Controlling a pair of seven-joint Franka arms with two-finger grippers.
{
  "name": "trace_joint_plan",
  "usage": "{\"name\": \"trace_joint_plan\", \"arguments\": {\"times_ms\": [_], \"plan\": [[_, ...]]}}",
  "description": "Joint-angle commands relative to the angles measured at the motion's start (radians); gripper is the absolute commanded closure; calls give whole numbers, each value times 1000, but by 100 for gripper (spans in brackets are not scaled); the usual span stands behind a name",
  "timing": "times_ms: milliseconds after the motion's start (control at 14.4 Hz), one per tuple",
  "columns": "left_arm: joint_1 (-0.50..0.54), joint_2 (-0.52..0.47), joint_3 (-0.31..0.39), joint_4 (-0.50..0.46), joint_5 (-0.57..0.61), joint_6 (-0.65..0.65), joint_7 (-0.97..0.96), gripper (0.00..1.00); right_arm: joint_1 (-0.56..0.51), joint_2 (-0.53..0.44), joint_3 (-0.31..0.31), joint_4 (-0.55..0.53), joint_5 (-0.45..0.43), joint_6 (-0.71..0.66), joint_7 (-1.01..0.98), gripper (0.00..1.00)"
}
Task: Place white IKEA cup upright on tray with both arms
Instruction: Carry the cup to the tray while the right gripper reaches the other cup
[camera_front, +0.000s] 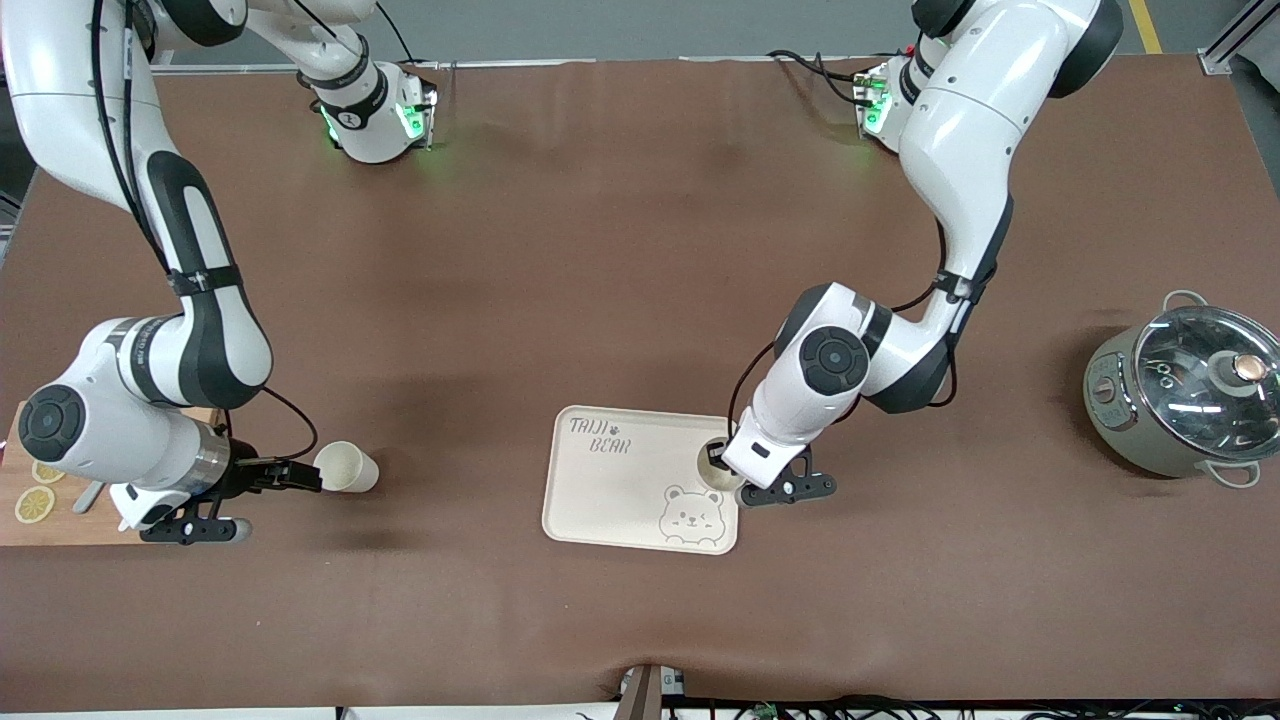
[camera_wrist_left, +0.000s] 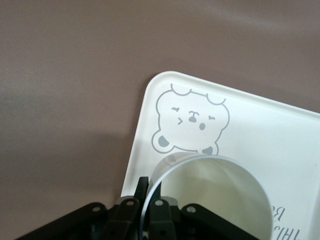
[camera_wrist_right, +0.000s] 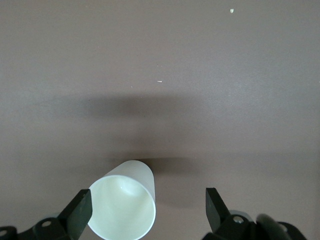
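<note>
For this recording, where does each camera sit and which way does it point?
Front view: high across the table, facing both arms; shows tray and pot.
Left wrist view: on the left arm, looking down at its pincer gripping an upright cup's rim above the tray.
Right wrist view: on the right arm, looking past its open pincer at a tipped cup.
All cups also appear in front view.

cup above tray (camera_front: 712, 462): mostly hidden under the left arm's wrist in the front view
left gripper (camera_wrist_left: 150, 212): jaw tips cut off by the left wrist view's edge
cutting board (camera_front: 20, 525): cut off at the worktop's right-arm end, partly covered by the right arm
</note>
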Motion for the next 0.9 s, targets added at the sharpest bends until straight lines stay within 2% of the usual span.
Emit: {"name": "trace_joint_plan", "arguments": {"times_ms": [0, 139, 209, 835], "plan": [[-57, 78, 58, 52, 22, 90, -28, 100, -1, -9, 0, -26, 1, 13, -31, 0], [-149, 112, 170, 53, 17, 151, -66, 100, -4, -9, 0, -35, 1, 27, -32, 0], [-171, 124, 197, 53, 17, 173, -72, 100, -4, -8, 0, -40, 1, 37, -37, 0], [-197, 124, 198, 49, 14, 176, -118, 100, -3, 5, 0, -127, 3, 157, -60, 0]]}}
